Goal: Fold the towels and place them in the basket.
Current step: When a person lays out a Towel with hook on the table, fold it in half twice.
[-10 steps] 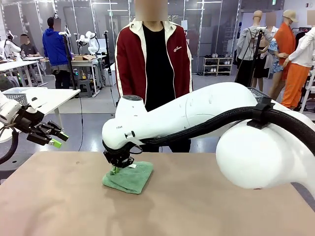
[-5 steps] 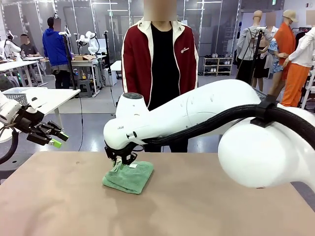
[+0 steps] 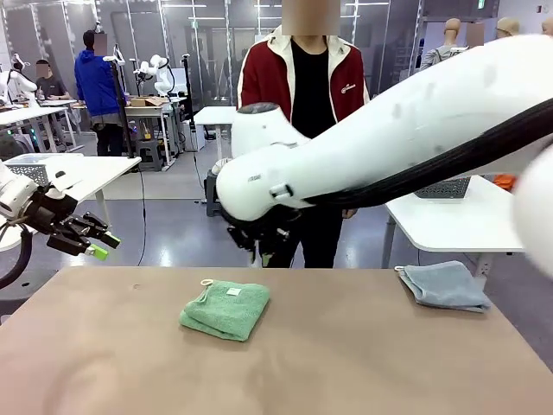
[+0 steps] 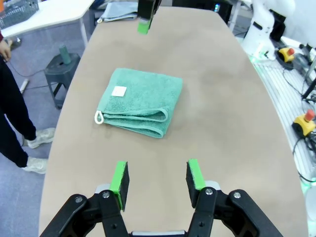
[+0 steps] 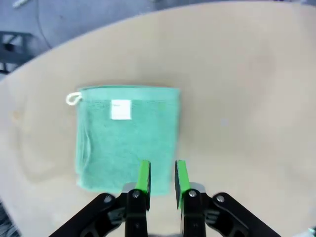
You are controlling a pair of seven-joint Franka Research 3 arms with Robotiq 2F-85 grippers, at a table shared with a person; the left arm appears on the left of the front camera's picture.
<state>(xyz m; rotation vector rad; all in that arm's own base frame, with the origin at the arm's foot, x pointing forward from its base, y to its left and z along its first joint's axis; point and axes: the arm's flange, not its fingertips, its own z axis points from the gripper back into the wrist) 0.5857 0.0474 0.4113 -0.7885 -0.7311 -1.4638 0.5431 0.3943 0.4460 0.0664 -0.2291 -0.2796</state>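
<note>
A sea-green towel (image 3: 226,309) lies folded on the brown table (image 3: 346,363), with its white label up and a loop at one corner. My right gripper (image 3: 262,251) hangs well above the towel's far edge. In the right wrist view the towel (image 5: 128,136) lies below my right gripper (image 5: 162,177), whose fingers stand a narrow gap apart with nothing between them. A grey-blue towel (image 3: 445,285) lies at the table's far right edge. My left gripper (image 3: 97,245) is open off the table's left end, facing the green towel (image 4: 140,101). The dark basket (image 3: 445,188) stands on a white side table.
A person in a red jacket (image 3: 307,82) stands at the far side of the table. The white side table (image 3: 467,220) is behind the right corner. Another white table (image 3: 78,173) with a pale basket stands at the far left.
My right gripper has let go of the green towel's corner and risen high above the table, moving slightly right. The towel has settled flat. The person has stepped to the right. The left arm is still.
</note>
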